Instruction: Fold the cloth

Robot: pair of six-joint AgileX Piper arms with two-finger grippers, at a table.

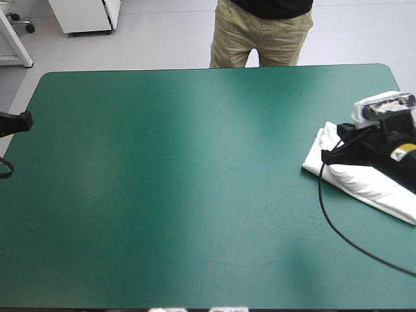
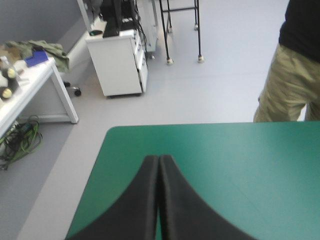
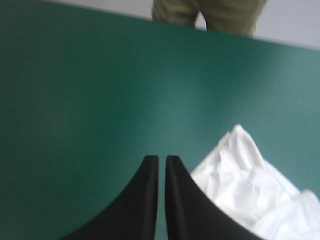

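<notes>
Teal-green table [image 1: 162, 195] holds T-shirt [image 1: 363, 185] at right edge; left tool [image 2: 159, 159], right tool [image 3: 162, 159] pinched together.

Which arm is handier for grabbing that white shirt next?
Probably the right. Its gripper is high above the T-shirt near the table's right edge, while the left gripper sits far off at the left edge, with no cloth near it.

Bright even light, pale sheen on the teal-green cover [image 1: 195, 162], soft faint shadows
</notes>
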